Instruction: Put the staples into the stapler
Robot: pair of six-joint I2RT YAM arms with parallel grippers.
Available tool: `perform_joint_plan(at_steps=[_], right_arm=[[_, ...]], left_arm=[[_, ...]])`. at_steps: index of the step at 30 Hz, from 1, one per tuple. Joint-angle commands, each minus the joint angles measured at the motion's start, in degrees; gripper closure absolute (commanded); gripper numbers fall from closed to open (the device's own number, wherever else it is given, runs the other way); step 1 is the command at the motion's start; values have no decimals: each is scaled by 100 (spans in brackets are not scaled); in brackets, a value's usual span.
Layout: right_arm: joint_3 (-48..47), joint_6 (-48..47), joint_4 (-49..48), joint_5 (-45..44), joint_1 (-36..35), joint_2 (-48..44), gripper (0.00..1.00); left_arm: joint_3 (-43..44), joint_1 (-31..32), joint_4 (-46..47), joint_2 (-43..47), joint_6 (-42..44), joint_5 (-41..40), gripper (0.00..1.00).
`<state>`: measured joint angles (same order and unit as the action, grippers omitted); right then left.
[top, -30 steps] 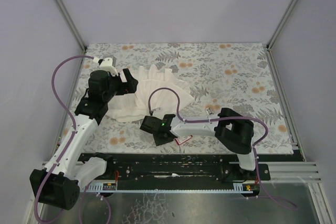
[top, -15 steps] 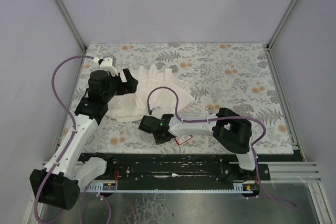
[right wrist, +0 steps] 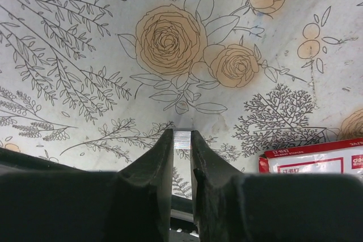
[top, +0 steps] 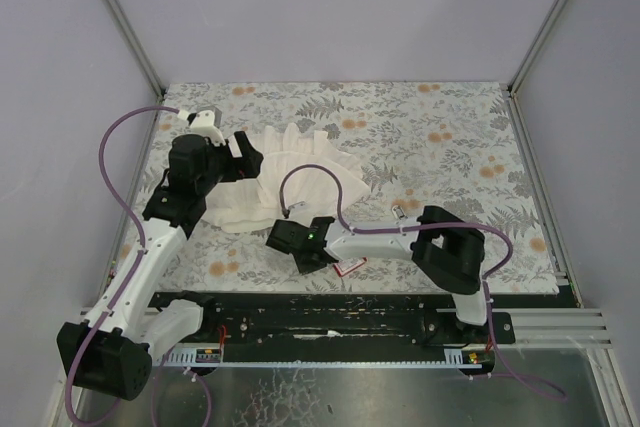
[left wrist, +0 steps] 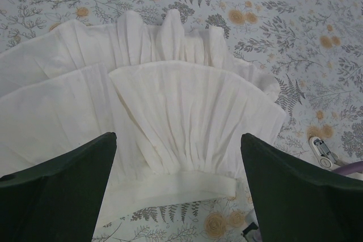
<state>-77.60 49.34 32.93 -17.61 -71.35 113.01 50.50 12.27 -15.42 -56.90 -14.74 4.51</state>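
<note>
My right gripper (right wrist: 182, 139) is shut on a short silvery staple strip (right wrist: 182, 139), pinched at the fingertips just above the floral table cover. The red staple box (right wrist: 309, 160) with its white label lies to its right; in the top view the box (top: 350, 267) sits beside the right gripper (top: 316, 250). A small silvery stapler (left wrist: 320, 152) lies on the cover right of the cloth, also seen in the top view (top: 399, 210). My left gripper (left wrist: 178, 140) is open and empty, hovering over the cloth's left side.
A big white pleated cloth (top: 290, 172) lies fanned out at the table's middle left. The floral cover (top: 450, 137) ends at a black rail (top: 330, 312) along the near edge. Purple cables (top: 310, 182) loop over the arms.
The right gripper shifted slightly left and then back right, still holding the staple strip near the red box. The left arm has not moved.
</note>
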Motion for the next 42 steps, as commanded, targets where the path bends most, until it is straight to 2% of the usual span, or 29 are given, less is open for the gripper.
perform_joint_plan(at_steps=[1, 8, 14, 19, 22, 24, 32, 42], right_arm=[[239, -328, -397, -259, 156, -1002, 81], [1296, -769, -1829, 1022, 1342, -2286, 81], [1942, -999, -2757, 2280, 2376, -3277, 81], [2162, -925, -3258, 3023, 2896, -4070, 80], [2236, -798, -3573, 3356, 2969, -4391, 80], [2329, -634, -3909, 3596, 2978, -4547, 80], [2628, 29, -5267, 4409, 2978, -4749, 79], [2876, 429, -5911, 4736, 2979, -4884, 78]], left_arm=[[-132, 3, 336, 91, -136, 133, 11], [-645, -3, 558, 506, -1132, 932, 11], [-1399, 29, 1336, 973, -2577, 2348, 11], [-2127, 247, 2785, 1094, -3916, 3241, 13], [-2448, 513, 4120, 982, -4803, 3506, 14], [-2505, 738, 4658, 906, -5143, 3471, 16], [-2041, 1642, 5342, 505, -5233, 3191, 25], [-1901, 1864, 5557, 373, -5272, 3069, 48]])
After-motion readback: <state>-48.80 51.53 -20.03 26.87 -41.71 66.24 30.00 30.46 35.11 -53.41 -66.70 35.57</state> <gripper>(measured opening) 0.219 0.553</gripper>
